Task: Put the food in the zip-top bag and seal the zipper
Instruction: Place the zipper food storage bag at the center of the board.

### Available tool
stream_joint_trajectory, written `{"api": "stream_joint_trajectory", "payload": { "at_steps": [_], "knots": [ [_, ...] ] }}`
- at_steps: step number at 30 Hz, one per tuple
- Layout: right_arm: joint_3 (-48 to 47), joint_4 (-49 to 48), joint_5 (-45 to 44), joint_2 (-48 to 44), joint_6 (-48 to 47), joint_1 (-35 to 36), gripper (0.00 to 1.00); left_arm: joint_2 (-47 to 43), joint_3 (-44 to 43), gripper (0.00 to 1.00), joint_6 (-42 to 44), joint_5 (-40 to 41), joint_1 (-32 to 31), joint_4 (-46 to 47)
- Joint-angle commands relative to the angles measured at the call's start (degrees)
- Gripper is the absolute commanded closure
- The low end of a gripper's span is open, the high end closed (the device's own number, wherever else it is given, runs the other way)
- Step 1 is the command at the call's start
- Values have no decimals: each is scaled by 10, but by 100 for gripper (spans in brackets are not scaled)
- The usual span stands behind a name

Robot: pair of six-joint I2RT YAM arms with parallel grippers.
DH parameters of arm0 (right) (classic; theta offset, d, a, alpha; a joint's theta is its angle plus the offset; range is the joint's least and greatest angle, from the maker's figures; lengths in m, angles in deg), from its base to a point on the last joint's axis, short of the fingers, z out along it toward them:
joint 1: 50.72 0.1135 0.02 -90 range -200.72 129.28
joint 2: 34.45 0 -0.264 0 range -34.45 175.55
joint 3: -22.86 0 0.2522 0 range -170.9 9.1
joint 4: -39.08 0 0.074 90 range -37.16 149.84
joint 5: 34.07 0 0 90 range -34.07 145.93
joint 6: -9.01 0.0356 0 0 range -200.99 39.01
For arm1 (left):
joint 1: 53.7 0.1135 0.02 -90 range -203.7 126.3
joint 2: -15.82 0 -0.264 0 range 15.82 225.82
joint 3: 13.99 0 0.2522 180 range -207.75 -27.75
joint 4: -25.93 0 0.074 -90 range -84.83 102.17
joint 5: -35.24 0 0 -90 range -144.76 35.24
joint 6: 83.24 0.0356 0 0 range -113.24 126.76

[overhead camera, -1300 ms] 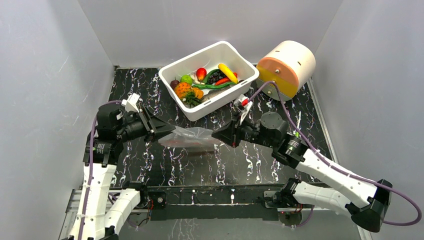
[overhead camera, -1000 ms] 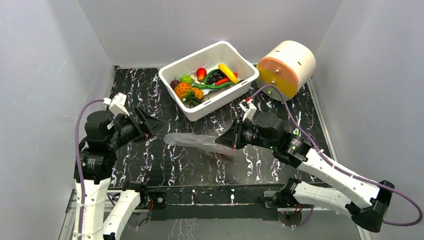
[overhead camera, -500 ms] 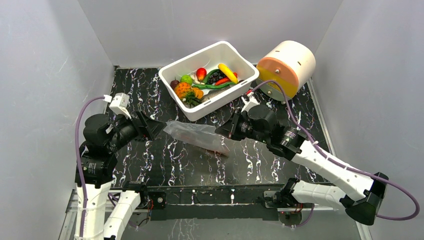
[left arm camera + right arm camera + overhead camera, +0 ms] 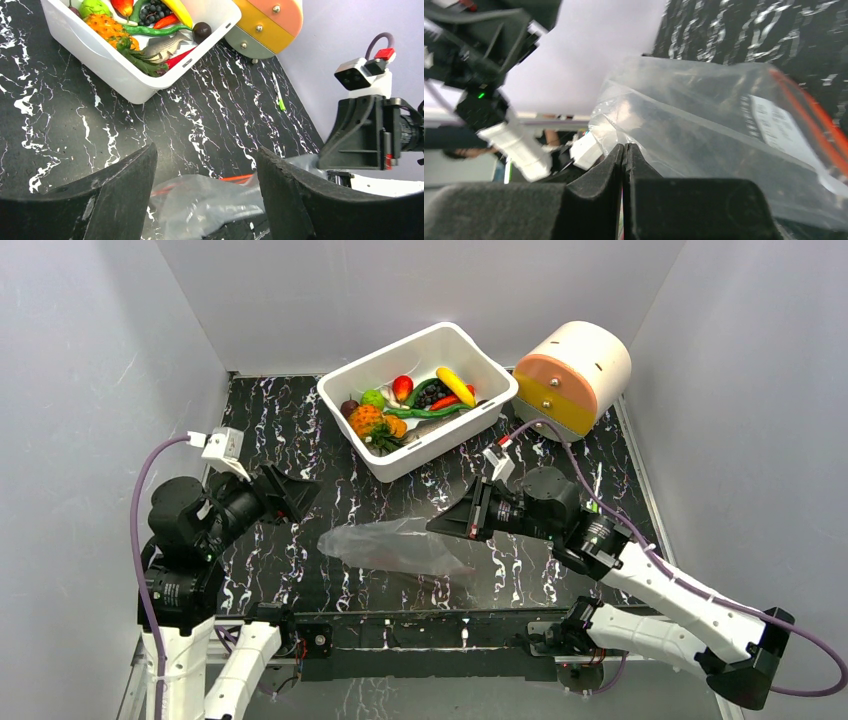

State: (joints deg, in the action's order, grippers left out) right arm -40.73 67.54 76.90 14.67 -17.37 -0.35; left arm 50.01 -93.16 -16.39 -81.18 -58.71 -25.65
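Observation:
The zip-top bag [image 4: 392,545], clear and floppy, hangs in the air over the middle of the table. My right gripper [image 4: 432,526] is shut on the bag's right end, and film fans out from its closed tips [image 4: 625,146]. The red-orange zipper [image 4: 814,131] runs along one edge of the bag. My left gripper [image 4: 300,497] hangs open to the left of the bag, not touching it. In its wrist view the bag [image 4: 210,205] shows below the wide-apart fingers [image 4: 105,192]. The food sits in the white bin: pineapple [image 4: 365,420], banana [image 4: 455,386], apple [image 4: 402,387], grapes [image 4: 430,395].
The white bin [image 4: 470,350] stands at the back centre. A cream drum with an orange and yellow face [image 4: 575,375] lies on its side at the back right. A small green stick [image 4: 278,95] rests on the table near it. Grey walls close in left, back and right.

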Motion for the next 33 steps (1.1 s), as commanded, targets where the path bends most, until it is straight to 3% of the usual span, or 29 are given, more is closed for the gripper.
{"api": "stream_joint_trajectory", "payload": {
  "at_steps": [1,5,8,16,26,27,30,33],
  "knots": [
    [-16,75,-153,10,-38,2,100,0,3,30,7,-21,-1,10],
    [-10,89,-282,41,-60,-1,100,12,22,34,29,-43,0,11],
    [-15,85,-328,78,-80,-8,100,5,45,35,36,-39,-1,31],
    [-40,104,-359,180,-170,-37,100,3,105,36,58,-47,0,47],
    [-4,142,-391,189,-218,-99,100,11,114,34,30,12,-1,33],
    [-4,150,-390,186,-220,-99,98,9,114,33,26,22,-1,33],
    [-12,177,-372,180,-223,-99,78,4,113,32,12,37,-1,32],
    [-29,206,-353,166,-228,-99,65,1,109,31,3,44,-1,26]
  ]
}}
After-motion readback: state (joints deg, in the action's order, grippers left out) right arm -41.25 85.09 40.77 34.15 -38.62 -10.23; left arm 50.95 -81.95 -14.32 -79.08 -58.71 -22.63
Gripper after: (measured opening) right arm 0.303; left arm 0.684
